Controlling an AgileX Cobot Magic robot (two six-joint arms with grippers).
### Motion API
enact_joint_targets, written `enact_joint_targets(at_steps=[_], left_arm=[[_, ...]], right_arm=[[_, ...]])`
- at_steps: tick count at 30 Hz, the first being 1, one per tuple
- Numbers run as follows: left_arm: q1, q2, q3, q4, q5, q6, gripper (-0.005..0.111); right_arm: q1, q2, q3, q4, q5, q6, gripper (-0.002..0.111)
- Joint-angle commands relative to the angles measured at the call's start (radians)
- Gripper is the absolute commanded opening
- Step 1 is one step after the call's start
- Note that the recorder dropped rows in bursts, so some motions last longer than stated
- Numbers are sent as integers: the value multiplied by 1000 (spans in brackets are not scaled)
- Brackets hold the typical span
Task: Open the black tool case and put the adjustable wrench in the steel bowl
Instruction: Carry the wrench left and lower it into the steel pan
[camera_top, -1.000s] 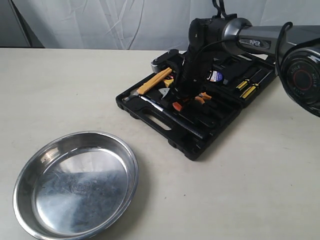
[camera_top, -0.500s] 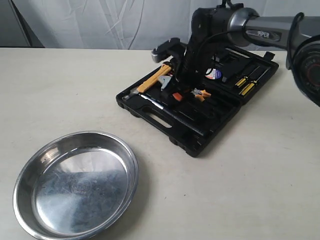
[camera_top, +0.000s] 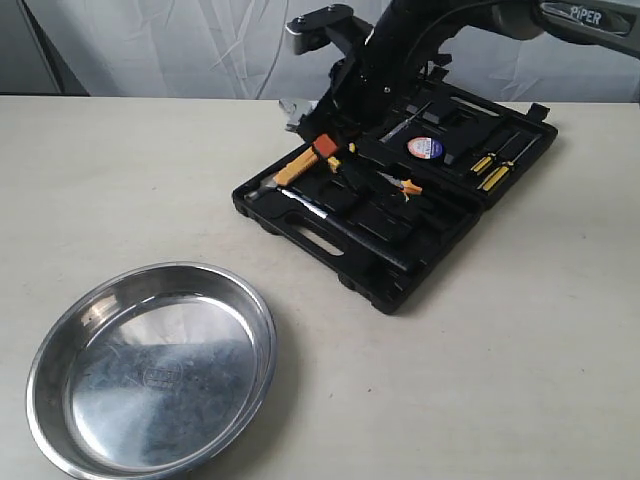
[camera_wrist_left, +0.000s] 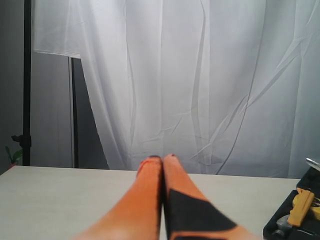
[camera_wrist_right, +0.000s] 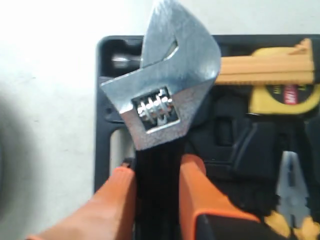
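Observation:
The black tool case (camera_top: 420, 250) lies open at the back right of the table, its moulded tray showing. My right gripper (camera_top: 324, 141) hangs above the case's far left corner, shut on the adjustable wrench (camera_top: 294, 115). In the right wrist view the wrench (camera_wrist_right: 165, 90) has its black handle clamped between the orange fingers (camera_wrist_right: 117, 195) of my right gripper (camera_wrist_right: 157, 172), silver head pointing away. The steel bowl (camera_top: 60, 330) sits at the front left, nothing in it. My left gripper (camera_wrist_left: 161, 159) is shut on nothing, high over bare table, out of the exterior view.
A black-handled hammer (camera_top: 296, 168), orange-handled pliers (camera_top: 408, 187) and yellow screwdrivers (camera_top: 490, 172) stay in the tray. A long yellow tool lies under the wrench, the pliers to the right of it. A white curtain (camera_top: 200, 50) hangs behind the table. The case corner (camera_wrist_left: 295, 220) shows beside my left gripper.
My right gripper has risen out of the tray and moved up and left, lifting the wrench clear of the case. The bowl and case have not moved.

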Motion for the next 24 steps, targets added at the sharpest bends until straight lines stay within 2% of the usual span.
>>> enact_joint_targets(at_steps=[1, 14, 24], left_arm=[[-2, 5, -4, 2, -5, 0, 0], [-2, 5, -4, 2, -5, 0, 0], [-2, 5, -4, 2, -5, 0, 0]], right_arm=[[54, -19, -5, 138, 69, -124, -1], [325, -17, -5, 147, 71, -129, -1], [423, 16, -5, 143, 67, -129, -1]])
